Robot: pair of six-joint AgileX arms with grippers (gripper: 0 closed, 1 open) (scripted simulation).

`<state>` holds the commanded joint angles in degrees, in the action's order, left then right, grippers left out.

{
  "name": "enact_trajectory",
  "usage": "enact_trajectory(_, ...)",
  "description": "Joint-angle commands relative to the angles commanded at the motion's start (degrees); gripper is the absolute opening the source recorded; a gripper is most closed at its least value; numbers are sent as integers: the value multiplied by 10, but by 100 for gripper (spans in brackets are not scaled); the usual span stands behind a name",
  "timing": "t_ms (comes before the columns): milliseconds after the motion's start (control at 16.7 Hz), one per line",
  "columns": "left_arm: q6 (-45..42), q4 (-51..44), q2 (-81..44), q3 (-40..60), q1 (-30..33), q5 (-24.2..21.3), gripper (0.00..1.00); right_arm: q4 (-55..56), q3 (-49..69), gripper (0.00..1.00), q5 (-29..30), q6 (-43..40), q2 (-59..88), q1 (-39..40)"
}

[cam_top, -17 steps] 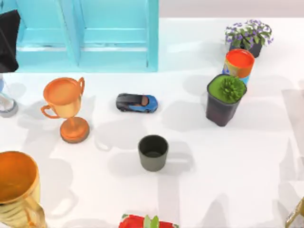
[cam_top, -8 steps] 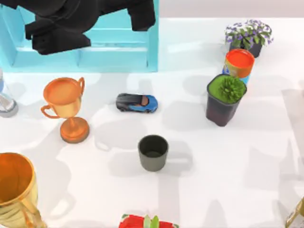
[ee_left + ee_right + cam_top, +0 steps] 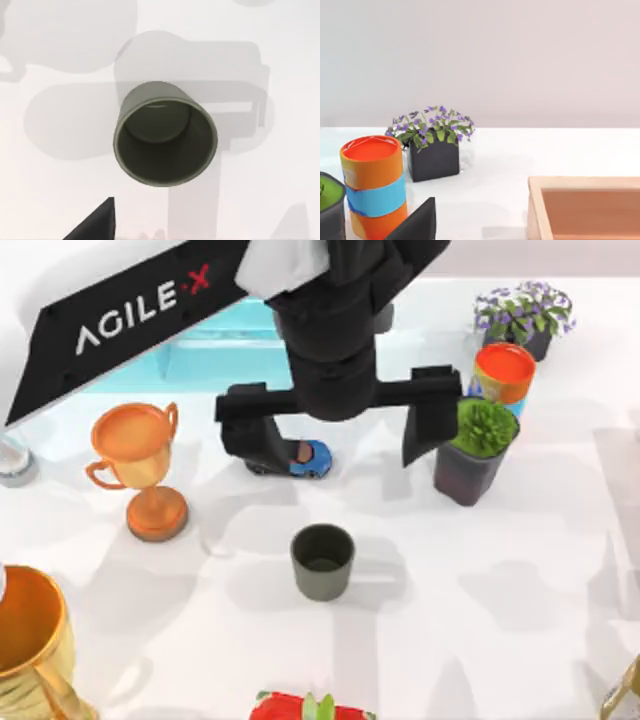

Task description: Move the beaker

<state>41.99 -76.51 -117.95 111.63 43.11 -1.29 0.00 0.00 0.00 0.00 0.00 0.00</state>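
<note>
Jaws of the left gripper (image 3: 340,435) stand wide apart, above the toy car (image 3: 312,459). Beaker (image 3: 322,561) sits upright on the desk (image 3: 520,580), nearer the camera than the jaws, untouched.

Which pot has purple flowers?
The small dark pot of purple flowers in the table's far right corner; the bigger dark pot nearer the left gripper holds only a green plant.

Rendered simulation test scene, not a real room: plain white tabletop (image 3: 520,640) strewn with unrelated props like orange trophy (image 3: 137,468), toy car (image 3: 310,457), potted plants (image 3: 523,313), blank wall behind
</note>
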Motion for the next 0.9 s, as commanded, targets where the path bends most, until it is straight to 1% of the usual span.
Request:
enact_trajectory(240, 20, -37, -56, 26, 25, 11, 100, 0, 0, 100, 0, 0, 0, 0)
enact_trajectory(660, 21, -37, -60, 25, 24, 11, 100, 0, 0, 100, 0, 0, 0, 0)
enact_trajectory(780, 20, -16, -62, 4, 25, 12, 100, 0, 0, 100, 0, 0, 0, 0)
enact_trajectory(900, 19, 28, -68, -35, 25, 12, 100, 0, 0, 100, 0, 0, 0, 0)
